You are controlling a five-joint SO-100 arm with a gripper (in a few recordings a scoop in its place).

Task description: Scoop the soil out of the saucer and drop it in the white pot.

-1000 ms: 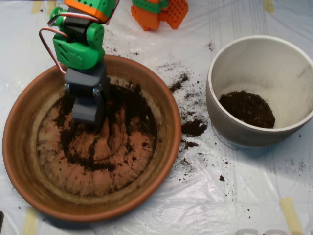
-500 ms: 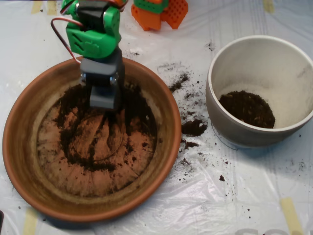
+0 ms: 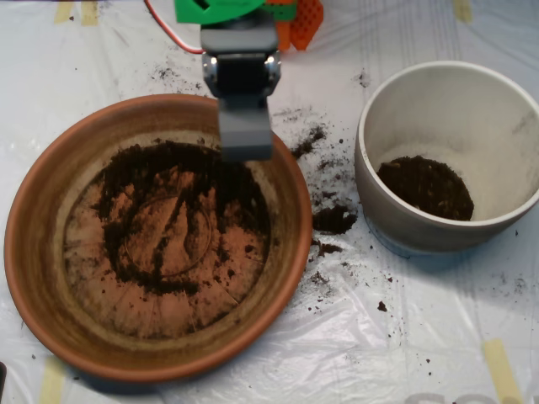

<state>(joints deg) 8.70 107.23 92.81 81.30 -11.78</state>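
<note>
Over the saucer's (image 3: 38, 252) rim at about one o'clock hangs the grey scoop (image 3: 245, 139), its green mount at the top edge of the overhead view with a red wire curling off to the left. From above its two shells look pressed together into one closed block, with no gap showing between them; whether any soil sits inside cannot be told from this angle.

Soil (image 3: 181, 181) lies spread thinly across the saucer's floor, thickest from ten o'clock round to three o'clock, with a dark arc curving down toward seven o'clock and bare terracotta showing at the centre and across the lower half. Faint radial lines show through the clay there.

At three o'clock from the saucer, close beside it but not touching, stands the white pot (image 3: 497, 160). A dark mound of soil in the pot (image 3: 425, 187) rests on its floor, toward the lower left of the inside.

Between the two vessels, spilled soil (image 3: 334, 220) is scattered on the clear plastic sheet (image 3: 354, 345) covering the table, with one larger clump just left of the pot's wall. An orange block (image 3: 305, 17) sits at twelve o'clock, beside the arm.
</note>
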